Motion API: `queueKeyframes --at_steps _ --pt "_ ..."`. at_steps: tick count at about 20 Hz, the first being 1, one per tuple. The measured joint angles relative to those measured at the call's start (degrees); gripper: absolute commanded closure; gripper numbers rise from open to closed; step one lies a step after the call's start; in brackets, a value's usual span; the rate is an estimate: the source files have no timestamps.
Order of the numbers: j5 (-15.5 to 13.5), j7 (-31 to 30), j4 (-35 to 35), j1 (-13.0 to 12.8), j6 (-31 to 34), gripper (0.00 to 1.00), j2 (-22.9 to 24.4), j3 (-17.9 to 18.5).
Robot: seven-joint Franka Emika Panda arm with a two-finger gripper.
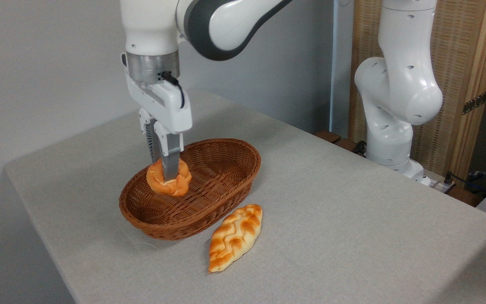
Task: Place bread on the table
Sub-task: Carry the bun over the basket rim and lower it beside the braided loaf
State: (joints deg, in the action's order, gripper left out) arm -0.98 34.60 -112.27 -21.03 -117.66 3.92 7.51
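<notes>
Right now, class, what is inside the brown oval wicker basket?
A small round orange-golden bun is held above the brown oval wicker basket, with the tool closed on it. The basket floor beneath the bun is hidden; the rest looks bare.

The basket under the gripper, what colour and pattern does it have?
The basket is reddish-brown woven wicker, seen clearly in the fixed camera view.

Robotics lab setup: white robot arm [395,84] bolted beside cloth-covered table [352,219], bare grey wall [36,63], loose cables [471,179], wooden screen [471,63] behind.
</notes>
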Motion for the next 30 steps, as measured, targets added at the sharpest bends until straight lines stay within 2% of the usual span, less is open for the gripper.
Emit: queueKeyframes --at_steps 3,8,13,14,15,16,23,30 --pt "0.01 0.02 0.03 0.12 3.01 0.52 2.13 3.05" --pt "0.17 1.36 0.03 0.34 6.33 0.53 3.76 8.58" --pt "2.29 3.36 -0.23 0.78 8.76 0.52 3.75 11.60" --pt "3.10 3.44 -0.50 0.87 9.02 0.47 3.67 11.85" --pt "3.96 3.46 -0.83 0.94 9.10 0.26 3.57 12.16" --pt "4.61 3.93 -1.17 0.95 9.12 0.02 3.44 12.70" --pt "5.11 8.75 -1.85 1.12 10.85 0.00 3.04 16.11" --pt "5.11 8.87 -1.91 1.00 11.00 0.00 2.16 16.23"
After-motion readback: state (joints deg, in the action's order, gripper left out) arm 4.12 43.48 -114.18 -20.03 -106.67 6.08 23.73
